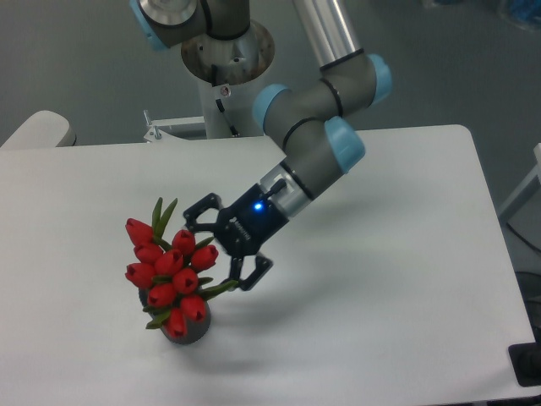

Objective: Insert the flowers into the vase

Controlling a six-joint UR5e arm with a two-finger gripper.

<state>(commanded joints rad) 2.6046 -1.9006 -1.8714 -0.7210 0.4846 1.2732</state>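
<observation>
Currently: flowers (169,275) stand leaning in vase (196,328), table's (406,338) seven o'clock. Gripper (220,245), wide and empty, at their three o'clock. Risk: a finger snagging leaves tips the top-heavy bunch.

The arm (317,127) is grey and silver tubing with pale blue joint caps — one wrist ring shows a thin black band. Its black two-finger gripper (221,251) carries a small lit blue light (and faint white lettering, unreadable).
</observation>
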